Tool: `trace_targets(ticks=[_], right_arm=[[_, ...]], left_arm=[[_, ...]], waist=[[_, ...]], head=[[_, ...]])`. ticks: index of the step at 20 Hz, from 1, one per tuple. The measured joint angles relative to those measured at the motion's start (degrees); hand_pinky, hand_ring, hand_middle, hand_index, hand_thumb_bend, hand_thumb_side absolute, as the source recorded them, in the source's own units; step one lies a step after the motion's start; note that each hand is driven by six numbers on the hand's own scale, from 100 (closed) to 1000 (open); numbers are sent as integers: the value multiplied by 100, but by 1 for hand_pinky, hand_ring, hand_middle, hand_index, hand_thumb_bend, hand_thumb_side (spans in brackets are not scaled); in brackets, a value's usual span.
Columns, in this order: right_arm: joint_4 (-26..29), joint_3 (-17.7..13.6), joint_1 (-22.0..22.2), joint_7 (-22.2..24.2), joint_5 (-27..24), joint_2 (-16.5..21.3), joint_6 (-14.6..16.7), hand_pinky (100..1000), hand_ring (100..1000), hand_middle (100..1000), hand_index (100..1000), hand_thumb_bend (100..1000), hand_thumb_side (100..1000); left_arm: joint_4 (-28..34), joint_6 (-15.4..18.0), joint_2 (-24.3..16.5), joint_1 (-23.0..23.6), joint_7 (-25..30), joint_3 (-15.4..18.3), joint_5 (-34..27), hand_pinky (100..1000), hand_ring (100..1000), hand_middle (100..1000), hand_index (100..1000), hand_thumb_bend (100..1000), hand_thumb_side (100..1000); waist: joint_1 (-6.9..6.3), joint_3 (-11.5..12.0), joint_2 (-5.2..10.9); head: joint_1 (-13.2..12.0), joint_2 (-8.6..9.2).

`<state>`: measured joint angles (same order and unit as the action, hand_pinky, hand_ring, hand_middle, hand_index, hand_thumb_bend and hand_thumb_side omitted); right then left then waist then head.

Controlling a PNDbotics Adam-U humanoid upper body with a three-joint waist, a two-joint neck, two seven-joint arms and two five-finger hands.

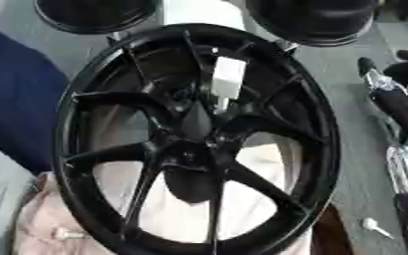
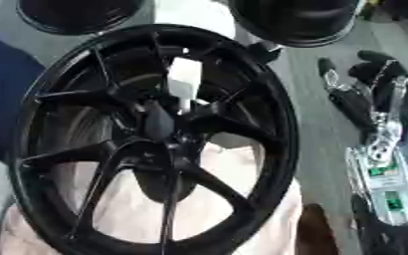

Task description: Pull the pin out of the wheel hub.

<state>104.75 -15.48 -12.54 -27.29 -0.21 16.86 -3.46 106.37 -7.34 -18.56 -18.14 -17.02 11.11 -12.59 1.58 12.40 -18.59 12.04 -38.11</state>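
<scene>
Grey surface (image 1: 356, 164) is seen beneath and to the right of a large black wheel hub (image 1: 194, 137), which fills most of both views and rests partly on pale pinkish cloth (image 1: 33, 219). Two dark round shapes (image 1: 316, 20) lie beyond the rim's far edge.

The pin (image 1: 227, 79) is found just above the hub's centre, between the upper spokes: a white, blocky head with a thinner stem running down toward the centre bore, so its long axis is roughly aligned with the spokes. It is judged to be seated in the hub, not yet drawn out.

The right robot hand (image 2: 364, 84) is seen well to the right of the rim, black with silver parts; its fingers are extended and relaxed, and nothing is held. The pin therefore lies to the left of that robot hand and across the rim. The left robot hand is not shown in either view, so the right one is taken as the nearer.

The hub is glossy, hard, with slim tapering spokes; the pin looks matt and plastic-like. A small pale pin-like piece (image 1: 374, 227) lies loose on the surface right of the rim's lower edge.
</scene>
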Motion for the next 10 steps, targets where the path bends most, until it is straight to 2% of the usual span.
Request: trace_targets(ticks=[3, 6, 10], right_arm=[[0, 0, -7, 25, -49, 1, 8, 787, 615, 495, 652, 587, 181], [10, 2, -6, 68, -123, 57, 26, 792, 619, 497, 653, 597, 153], [115, 49, 60, 200, -283, 419, 55, 796, 624, 498, 654, 600, 134]], left_arm=[[1, 0, 0, -4, 0, 0, 0, 718, 591, 467, 661, 167, 727], [4, 1, -12, -6, -1, 1, 0, 717, 590, 467, 661, 166, 721], [5, 1, -100, -10, -1, 2, 4, 717, 590, 467, 661, 161, 720]], waist=[[33, 0, -16], [63, 0, -23], [104, -12, -43]], head=[[-37, 0], [-81, 0], [-133, 1]])
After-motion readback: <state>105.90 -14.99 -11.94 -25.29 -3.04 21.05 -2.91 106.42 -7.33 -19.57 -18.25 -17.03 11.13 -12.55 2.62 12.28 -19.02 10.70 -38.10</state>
